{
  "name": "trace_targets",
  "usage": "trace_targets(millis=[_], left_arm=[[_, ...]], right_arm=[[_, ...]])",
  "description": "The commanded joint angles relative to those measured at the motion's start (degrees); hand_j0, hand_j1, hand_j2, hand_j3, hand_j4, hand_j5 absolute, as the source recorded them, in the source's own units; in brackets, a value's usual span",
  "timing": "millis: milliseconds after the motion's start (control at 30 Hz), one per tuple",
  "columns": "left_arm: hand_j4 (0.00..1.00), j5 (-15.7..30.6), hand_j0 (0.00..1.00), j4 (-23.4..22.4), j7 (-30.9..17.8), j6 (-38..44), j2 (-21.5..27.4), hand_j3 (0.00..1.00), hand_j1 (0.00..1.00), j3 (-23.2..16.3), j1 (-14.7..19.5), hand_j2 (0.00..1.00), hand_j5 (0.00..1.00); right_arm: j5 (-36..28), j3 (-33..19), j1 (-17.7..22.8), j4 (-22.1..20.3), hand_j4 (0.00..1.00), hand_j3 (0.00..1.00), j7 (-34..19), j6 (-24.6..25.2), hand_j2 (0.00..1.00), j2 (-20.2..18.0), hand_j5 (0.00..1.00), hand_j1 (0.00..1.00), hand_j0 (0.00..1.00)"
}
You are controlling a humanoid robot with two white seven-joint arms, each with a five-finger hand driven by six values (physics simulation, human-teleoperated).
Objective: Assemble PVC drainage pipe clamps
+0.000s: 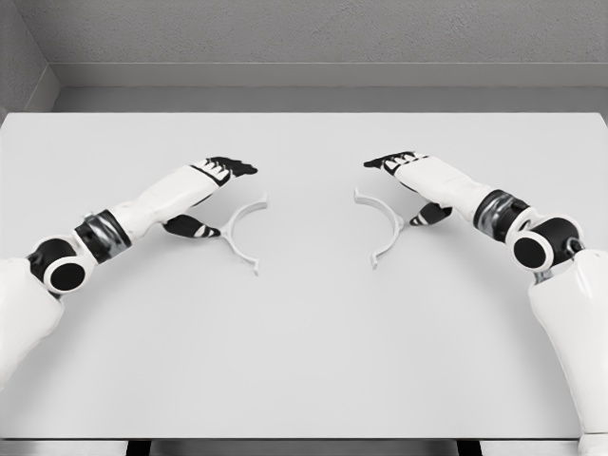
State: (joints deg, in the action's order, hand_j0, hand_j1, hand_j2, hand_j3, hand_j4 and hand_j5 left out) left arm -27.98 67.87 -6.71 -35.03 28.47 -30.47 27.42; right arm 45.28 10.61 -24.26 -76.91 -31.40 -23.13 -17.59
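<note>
Clamp halves point(245, 231) just beside each robot hand point(214, 190).

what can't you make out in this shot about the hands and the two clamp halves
Head view only:
- Left hand: contact with left clamp half unclear; thumb hides the nearest part.
- Right hand: same doubt with right clamp half.
- Clip or screw details on both halves: too small.
- Both upper arms: cut off by frame edges.

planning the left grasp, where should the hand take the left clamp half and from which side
Grip the left clamp half at the middle of its arc, coming from its left, outer side, where the left hand is. It lies flat, a thin strip bulging toward that hand, ends pointing right; pinching across it there looks easiest.
</note>
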Motion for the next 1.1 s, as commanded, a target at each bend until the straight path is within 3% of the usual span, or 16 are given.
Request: trace_targets(millis=[0, 367, 1067], left_arm=[[1.00, 0.5, 1.00, 0.5, 0.0, 0.0, -0.1, 1.00, 1.00, 0.0, 0.0, 1.00, 1.00], [1.00, 0.4, 1.00, 1.6, 0.0, 0.0, -0.4, 1.00, 1.00, 0.1, -0.5, 1.00, 1.00], [1.00, 0.1, 1.00, -1.1, 0.0, 0.0, -0.3, 1.00, 1.00, 0.2, 0.2, 1.00, 1.00]], right_arm=[[0.1, 0.0, 0.0, 0.0, 1.00, 1.00, 0.0, 0.1, 1.00, 0.5, 1.00, 1.00, 1.00], [0.3, 1.8, 0.0, -0.5, 1.00, 1.00, -0.1, 0.3, 1.00, 1.8, 1.00, 1.00, 1.00], [0.8, 5.3, -1.8, -0.4, 1.00, 1.00, -0.1, 1.0, 1.00, 4.6, 1.00, 1.00, 1.00]])
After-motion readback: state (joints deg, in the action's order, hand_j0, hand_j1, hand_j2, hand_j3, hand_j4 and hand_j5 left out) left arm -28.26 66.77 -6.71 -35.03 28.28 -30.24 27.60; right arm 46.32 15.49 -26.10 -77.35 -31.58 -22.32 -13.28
